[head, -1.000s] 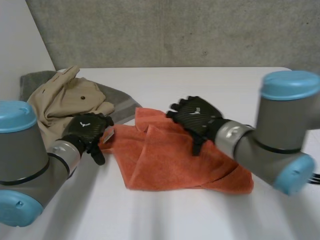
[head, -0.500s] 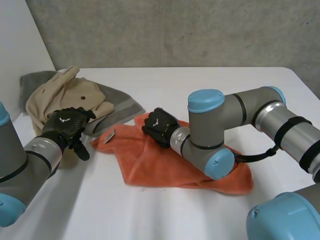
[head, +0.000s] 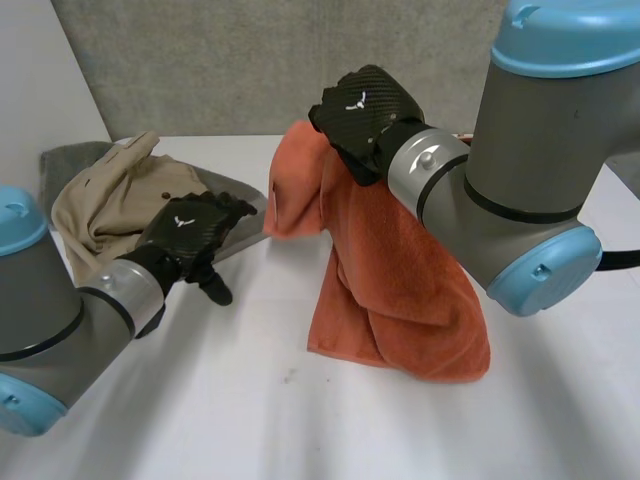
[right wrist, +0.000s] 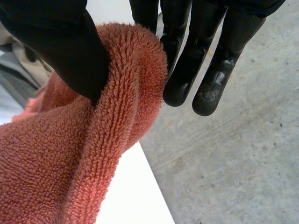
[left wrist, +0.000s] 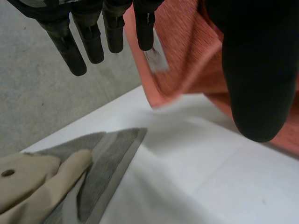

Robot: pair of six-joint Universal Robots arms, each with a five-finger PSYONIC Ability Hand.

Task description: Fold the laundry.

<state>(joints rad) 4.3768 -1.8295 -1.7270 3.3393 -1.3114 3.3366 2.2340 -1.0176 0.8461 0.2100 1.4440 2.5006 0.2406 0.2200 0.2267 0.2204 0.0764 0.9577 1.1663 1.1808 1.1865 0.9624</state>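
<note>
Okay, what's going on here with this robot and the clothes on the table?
The robot is folding laundry. Its right hand pinches a fold of the orange towel and holds it up, so the towel hangs with its lower end on the white table. The left hand is open and holds nothing, hovering by a beige garment and a grey cloth.

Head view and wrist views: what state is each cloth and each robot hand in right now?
Orange towel: hanging bunched from the right robot hand, lower end on the table.
Beige garment: crumpled, lying on the grey cloth.
Grey cloth: spread flat beneath it.
Right robot hand: pinching the towel between thumb and fingers.
Left robot hand: open, holding nothing.
</note>
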